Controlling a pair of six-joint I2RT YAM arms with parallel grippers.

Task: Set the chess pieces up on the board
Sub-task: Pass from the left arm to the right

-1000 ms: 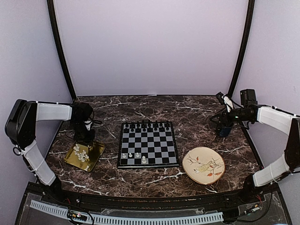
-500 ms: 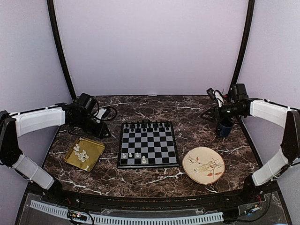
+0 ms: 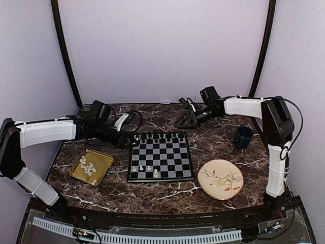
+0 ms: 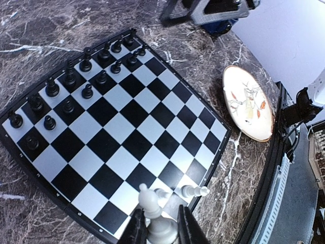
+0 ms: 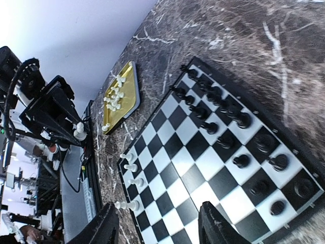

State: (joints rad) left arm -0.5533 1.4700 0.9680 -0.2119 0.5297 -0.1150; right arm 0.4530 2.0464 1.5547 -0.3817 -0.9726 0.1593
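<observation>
The board (image 3: pixel 167 157) lies mid-table with black chessmen (image 3: pixel 158 136) filling its two far rows. Several white chess pieces (image 3: pixel 149 167) stand along its near left edge, and more lie in a gold tray (image 3: pixel 104 162). My left gripper (image 3: pixel 128 143) hovers at the board's far-left corner. In the left wrist view that gripper (image 4: pixel 161 230) is shut on a white piece (image 4: pixel 150 206) above the board (image 4: pixel 127 137). Over the board's far right corner my right gripper (image 3: pixel 183 122) hangs, and its wrist view shows the gripper (image 5: pixel 160 226) open and empty above the board (image 5: pixel 203 168).
A painted plate (image 3: pixel 220 179) sits right of the board near the front. A dark blue cup (image 3: pixel 243 136) stands at the right, behind the plate. The gold tray (image 5: pixel 129 96) lies left of the board. Curtain walls close in the table.
My left arm swung from above the gold tray to the board's far-left corner, carrying a white piece. The right arm swept left from beside the cup to the board's far side.
</observation>
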